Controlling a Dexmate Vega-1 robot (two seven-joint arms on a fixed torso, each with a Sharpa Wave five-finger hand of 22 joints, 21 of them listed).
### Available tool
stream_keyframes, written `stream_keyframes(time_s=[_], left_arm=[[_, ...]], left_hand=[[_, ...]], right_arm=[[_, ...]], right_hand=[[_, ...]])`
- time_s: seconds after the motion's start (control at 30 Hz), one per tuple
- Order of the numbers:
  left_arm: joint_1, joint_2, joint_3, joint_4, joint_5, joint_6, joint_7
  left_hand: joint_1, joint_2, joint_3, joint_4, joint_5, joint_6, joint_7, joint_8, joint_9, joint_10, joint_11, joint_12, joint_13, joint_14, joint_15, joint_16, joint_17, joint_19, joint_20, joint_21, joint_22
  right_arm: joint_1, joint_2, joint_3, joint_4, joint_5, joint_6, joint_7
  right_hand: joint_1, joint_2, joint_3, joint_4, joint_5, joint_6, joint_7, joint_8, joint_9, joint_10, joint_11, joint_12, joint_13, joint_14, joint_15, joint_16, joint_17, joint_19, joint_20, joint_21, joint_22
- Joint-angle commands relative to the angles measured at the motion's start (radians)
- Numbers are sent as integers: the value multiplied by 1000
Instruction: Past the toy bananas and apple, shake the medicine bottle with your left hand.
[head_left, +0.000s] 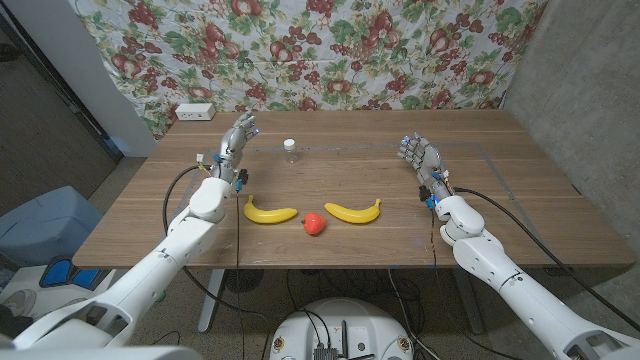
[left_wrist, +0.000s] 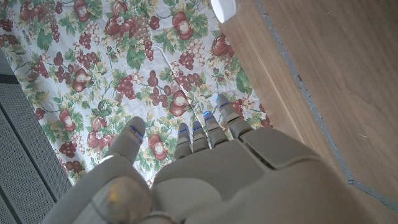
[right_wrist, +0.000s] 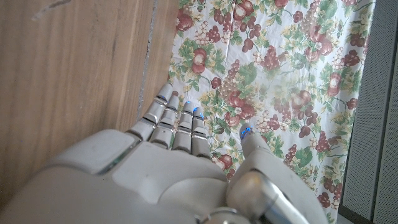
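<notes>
A small clear medicine bottle (head_left: 290, 148) with a white cap stands upright on the wooden table (head_left: 520, 190), beyond the fruit. Two yellow toy bananas (head_left: 270, 212) (head_left: 353, 211) lie nearer the front, with a red toy apple (head_left: 314, 224) between them. My left hand (head_left: 236, 139) is raised to the left of the bottle, fingers apart, holding nothing; its palm side fills the lower part of the left wrist view (left_wrist: 205, 180). My right hand (head_left: 421, 157) stands at the table's right, fingers apart and holding nothing, also seen from the palm side.
A white box (head_left: 195, 112) sits at the table's far left corner; the white thing (left_wrist: 225, 9) in the left wrist view is the bottle's cap. A floral cloth (head_left: 330, 50) hangs behind the table. A blue-grey bin (head_left: 50, 225) stands on the floor at left.
</notes>
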Motion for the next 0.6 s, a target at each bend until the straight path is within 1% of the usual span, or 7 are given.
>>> stream_keyframes(time_s=[0.03, 0.27, 0.6], left_arm=[[-25, 26, 25, -20, 60, 43, 15], [-30, 37, 29, -24, 76, 52, 17], [-49, 53, 40, -8, 104, 57, 10]], left_hand=[[13, -1, 2, -8, -4, 9, 2, 2, 5, 12, -2, 6, 2, 6, 0, 2, 2, 7, 0, -2, 2], [17, 1, 1, -15, -5, 10, 3, 1, 5, 13, -4, 5, 2, 6, -1, 1, 3, 8, -1, -4, 2], [20, 2, -1, -23, -6, 14, 4, 1, 6, 14, -6, 3, 3, 7, 0, -2, 3, 9, 0, -7, 3]], right_arm=[[-10, -5, 2, -9, 5, 4, 8], [-21, -8, 2, -21, 6, 3, 4], [-31, -15, -2, -44, -8, 2, -5]], right_hand=[[1, -4, 0, -8, 5, 9, -4, 6, 6, 11, -1, 3, 0, 5, 2, 8, 6, 7, 4, -5, 3], [2, -4, 0, -12, 5, 11, -2, 6, 6, 12, -1, 3, 0, 4, -2, 10, 7, 9, 4, -8, 4], [3, -3, -1, -18, 6, 17, 1, 7, 6, 15, 0, 4, 0, 5, 0, 12, 9, 11, 5, -14, 4]])
